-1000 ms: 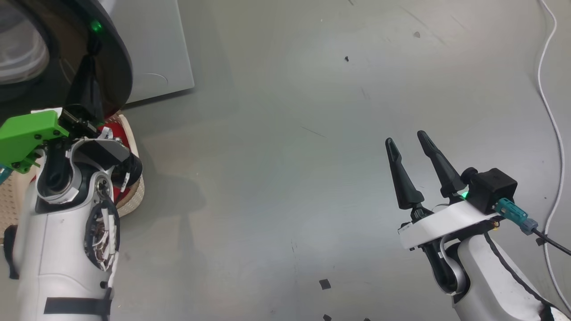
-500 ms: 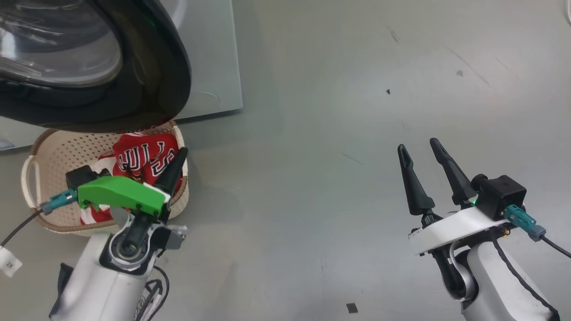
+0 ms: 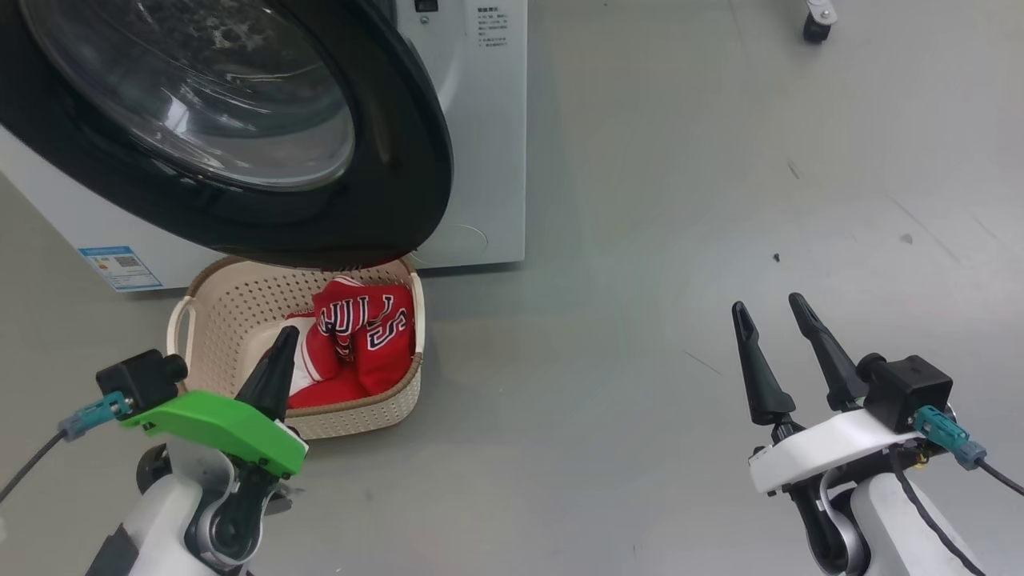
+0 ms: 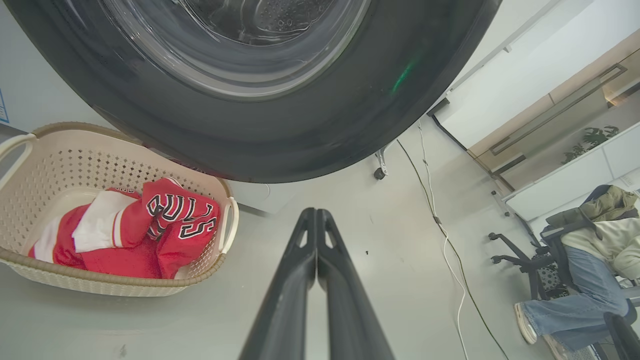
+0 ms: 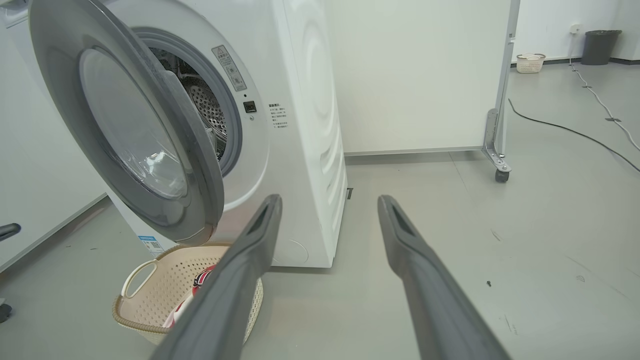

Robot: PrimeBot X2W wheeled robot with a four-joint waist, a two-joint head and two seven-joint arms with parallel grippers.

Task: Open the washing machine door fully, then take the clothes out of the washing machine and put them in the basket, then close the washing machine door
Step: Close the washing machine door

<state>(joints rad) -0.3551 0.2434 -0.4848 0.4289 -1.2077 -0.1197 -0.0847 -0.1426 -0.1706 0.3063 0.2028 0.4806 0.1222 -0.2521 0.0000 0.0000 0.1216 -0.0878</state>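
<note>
Washing machine door (image 3: 404, 172) open, swung out over the basket (image 3: 232, 316), which sits on the floor (image 3: 600, 360) just in front of the washing machine (image 3: 488, 120). Clothes (image 3: 364, 340), red jersey plus white fabric, lie inside the basket. Left tool (image 3: 283, 334) pressed together, empty, by the basket's near rim. Right tool (image 3: 766, 304) spread, empty, well apart to the right over the floor.

Your right wrist view has a white partition panel (image 5: 425, 75) at one o'clock and a dark bin (image 5: 601, 47) at two o'clock; your left wrist view has a seated person (image 4: 575, 280) at four o'clock, near a white cable (image 4: 448, 250) on the floor (image 4: 415, 300).
</note>
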